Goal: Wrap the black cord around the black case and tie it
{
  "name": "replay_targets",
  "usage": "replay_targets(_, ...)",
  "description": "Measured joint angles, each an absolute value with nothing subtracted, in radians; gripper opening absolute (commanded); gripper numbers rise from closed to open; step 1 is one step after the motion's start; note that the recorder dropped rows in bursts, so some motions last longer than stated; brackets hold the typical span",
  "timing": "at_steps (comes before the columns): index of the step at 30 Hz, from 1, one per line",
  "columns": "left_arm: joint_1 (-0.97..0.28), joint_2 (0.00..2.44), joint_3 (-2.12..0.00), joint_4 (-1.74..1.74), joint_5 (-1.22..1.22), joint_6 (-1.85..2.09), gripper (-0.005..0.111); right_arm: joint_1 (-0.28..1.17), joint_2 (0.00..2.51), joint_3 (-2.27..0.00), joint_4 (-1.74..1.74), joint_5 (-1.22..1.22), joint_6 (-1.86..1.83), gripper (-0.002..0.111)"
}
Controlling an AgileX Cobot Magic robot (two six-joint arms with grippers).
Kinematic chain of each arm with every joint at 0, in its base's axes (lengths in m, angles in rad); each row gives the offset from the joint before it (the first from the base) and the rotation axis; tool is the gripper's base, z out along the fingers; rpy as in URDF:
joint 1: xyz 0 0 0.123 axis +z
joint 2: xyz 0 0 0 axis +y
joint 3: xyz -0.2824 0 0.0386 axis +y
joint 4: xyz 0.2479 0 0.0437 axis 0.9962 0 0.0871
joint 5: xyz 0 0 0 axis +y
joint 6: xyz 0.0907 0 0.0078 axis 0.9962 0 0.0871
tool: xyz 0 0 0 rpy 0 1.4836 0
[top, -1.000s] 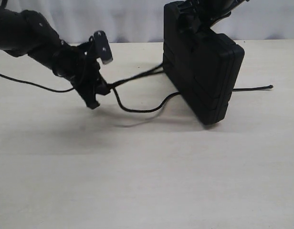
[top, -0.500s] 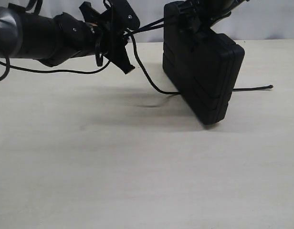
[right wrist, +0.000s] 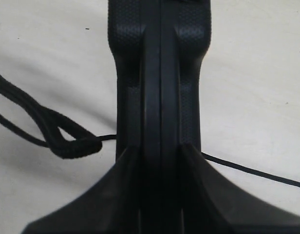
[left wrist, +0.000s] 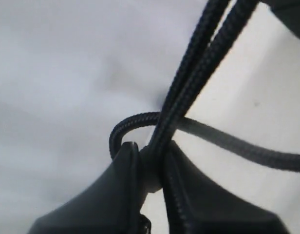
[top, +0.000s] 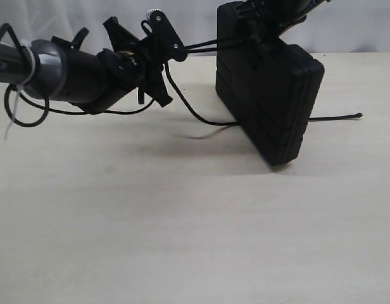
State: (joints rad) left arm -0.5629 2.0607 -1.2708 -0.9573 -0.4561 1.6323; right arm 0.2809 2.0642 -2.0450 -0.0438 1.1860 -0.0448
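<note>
Pale wood-grain surface fills my exterior view, with a white curtain behind it. The black case stands on edge at the right, and my right pincer is clamped on its upper rim, one finger on each face. My left pincer is pressed together on the black cord, raised above the surface left of the case. Two taut strands run from it to the case's upper left edge. A slack loop sags from it to the surface at the case's foot. The case hides how the cord passes it. The cord's free end lies on the surface to the right. The left arm's own thin cable and a white zip tie hang close by.
</note>
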Motion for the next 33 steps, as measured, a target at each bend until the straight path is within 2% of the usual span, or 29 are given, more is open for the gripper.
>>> replay_targets(4, -0.628, 2.061, -1.271, -0.964, -0.654, 1.806, 0.000, 0.281, 2.064, -2.045, -0.044, 1.186, -0.045, 0.004)
replay_targets(13, -0.688, 2.079, -1.271, -0.944, -0.772, 1.937, 0.000, 0.281, 2.064, -2.045, -0.044, 1.186, -0.045, 0.004)
replay_targets(23, -0.753, 2.091, -1.281, -0.761, -0.691, 1.748, 0.000, 0.281, 2.064, -2.045, -0.040, 1.186, -0.045, 0.004)
replay_targets(28, -0.753, 2.092, -1.391, -0.920, -0.707, 1.686, 0.000, 0.281, 2.064, -2.045, -0.036, 1.186, -0.045, 0.004)
replay_targets(33, -0.724, 2.092, -1.411, -1.059, -0.725, 1.715, 0.000, 0.281, 2.064, -2.045, -0.036, 1.186, -0.045, 0.004)
